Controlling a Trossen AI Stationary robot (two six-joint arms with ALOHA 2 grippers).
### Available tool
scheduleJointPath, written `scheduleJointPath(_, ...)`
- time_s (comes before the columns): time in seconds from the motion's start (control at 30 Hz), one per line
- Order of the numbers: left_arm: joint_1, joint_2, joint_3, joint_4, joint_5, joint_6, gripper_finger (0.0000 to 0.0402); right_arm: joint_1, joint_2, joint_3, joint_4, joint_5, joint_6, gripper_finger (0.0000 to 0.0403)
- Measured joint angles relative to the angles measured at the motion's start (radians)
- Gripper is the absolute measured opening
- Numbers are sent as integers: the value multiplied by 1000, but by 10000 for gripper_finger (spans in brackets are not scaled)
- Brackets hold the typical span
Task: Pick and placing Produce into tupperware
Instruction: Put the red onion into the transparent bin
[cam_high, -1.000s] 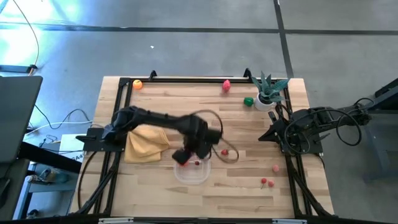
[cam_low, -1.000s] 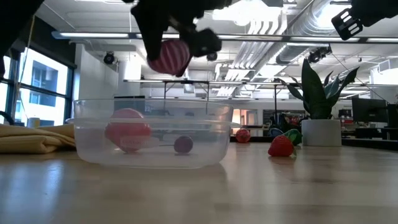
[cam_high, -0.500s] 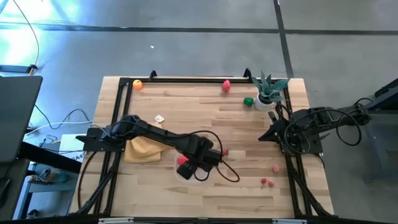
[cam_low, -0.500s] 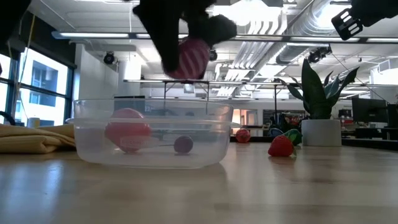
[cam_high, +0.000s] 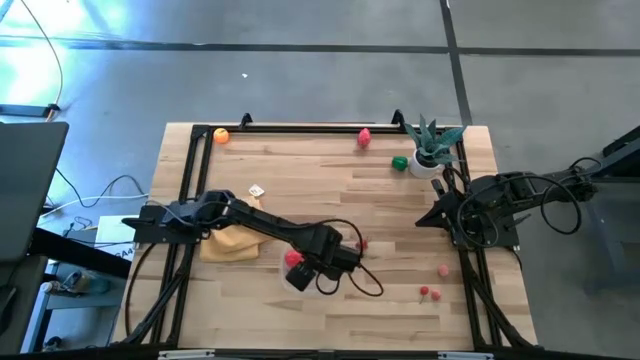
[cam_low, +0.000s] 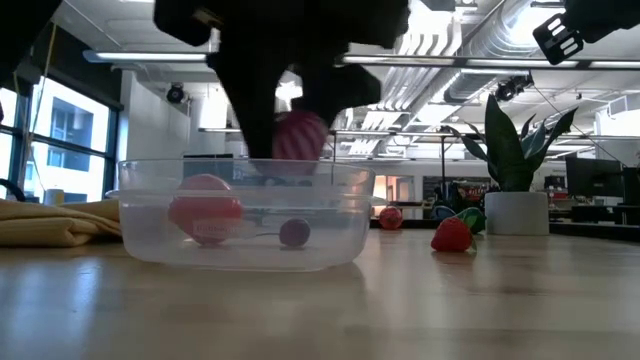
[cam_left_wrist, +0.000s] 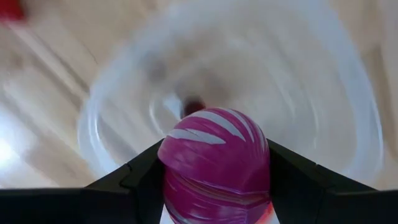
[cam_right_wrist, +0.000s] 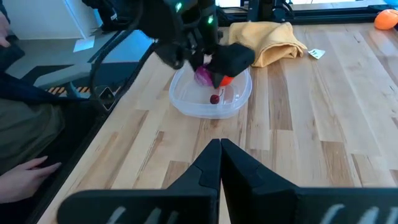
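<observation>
Magenta-purple with pale stripes, one round piece of produce, the striped vegetable (cam_left_wrist: 214, 163), sits clamped between the two dark fingers of the left gripper (cam_low: 300, 140), which grip it from both sides. The left arm reaches from its base at the table's left edge, over the mustard-yellow cloth (cam_high: 232, 238), and bends down so the gripper hangs over the tupperware (cam_low: 240, 215). In the low view the striped vegetable is just at the level of the container's rim, partly below it. In the frame half a second before it is clearly above the rim, so the arm has come lower; one second before it is higher still and more to the left. In the high view the arm is also more stretched out and flatter than before.

Inside the tupperware lie a red-pink round fruit (cam_low: 205, 208) and a small dark purple one (cam_low: 294, 233), both resting on the bottom, in the same places as earlier.

The right gripper (cam_right_wrist: 220, 163) waits at the right side of the table, fingers pressed together with nothing between them, unchanged.

Other produce is on the wood outside the container: an orange one (cam_high: 221, 136) in the far left corner, a pink-red one (cam_high: 364, 138) at the far edge, a green one (cam_high: 400, 163) beside the potted plant (cam_high: 433, 147), and small red pieces (cam_high: 430, 293) near the right front
</observation>
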Motion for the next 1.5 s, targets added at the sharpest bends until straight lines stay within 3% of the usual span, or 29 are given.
scheduleJointPath(1.5, -38, 73, -1, 36, 22, -27, 227, 0, 0, 0, 0, 0, 0, 0)
